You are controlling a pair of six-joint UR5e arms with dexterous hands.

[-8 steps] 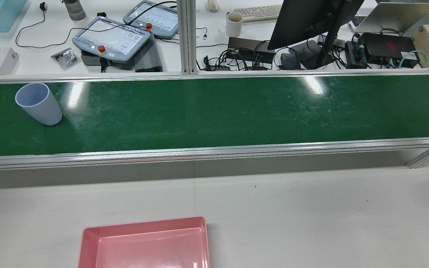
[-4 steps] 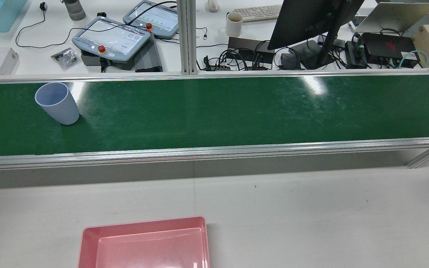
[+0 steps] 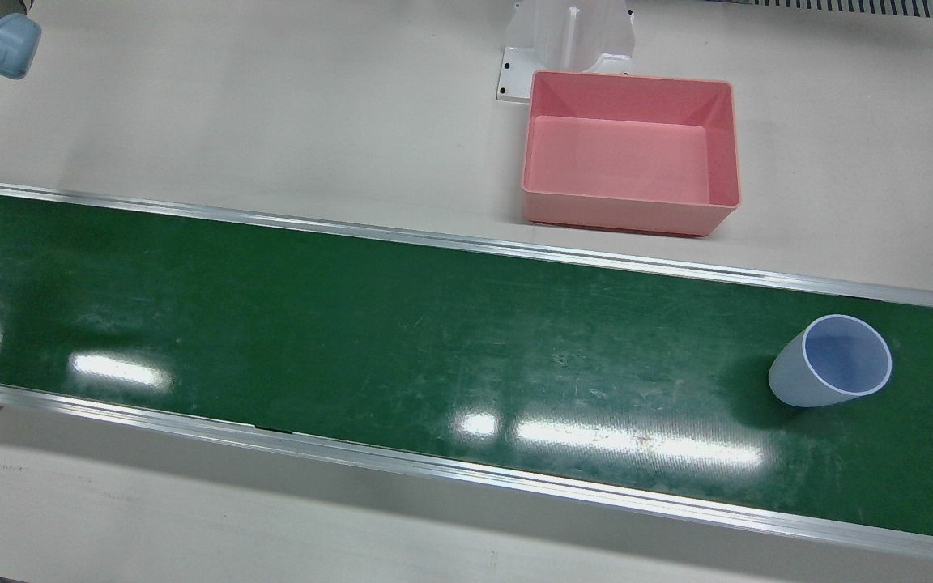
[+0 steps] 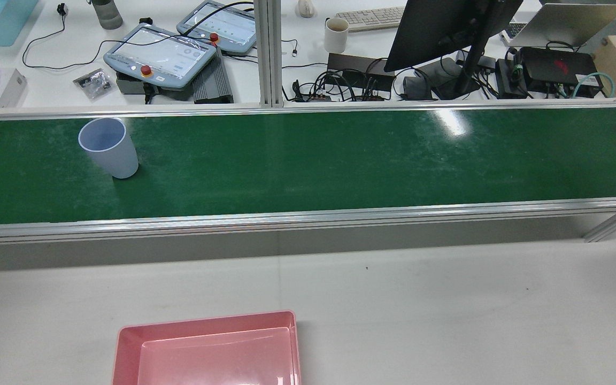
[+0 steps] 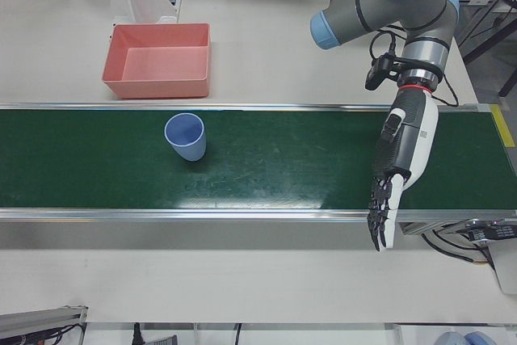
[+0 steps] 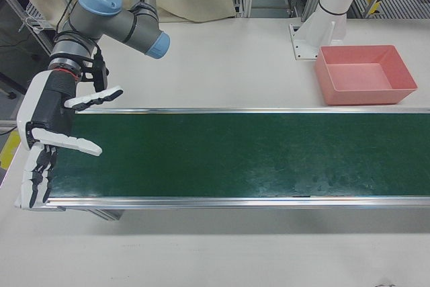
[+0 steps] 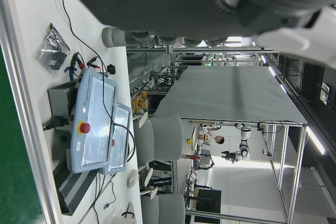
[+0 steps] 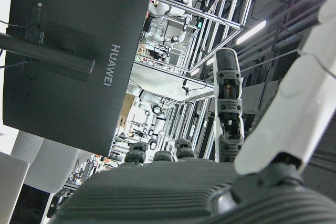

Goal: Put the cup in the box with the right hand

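Left-front view shows the cup (image 5: pixel 186 136); right-front view only the right hand (image 6: pixel 47 132).

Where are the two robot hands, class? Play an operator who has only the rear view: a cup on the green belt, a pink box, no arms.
Observer: The right-front view shows the right robot hand open, fingers spread, at one end of the belt.
Operator: Is the cup near it?
Observer: No. The cup stands upright on the left arm's half, in the left-front view; the right-front view shows no cup at all.
Operator: And the left robot hand?
Observer: The left robot hand hangs open, fingers reaching out over the belt's edge away from the pink box, well apart from the cup.
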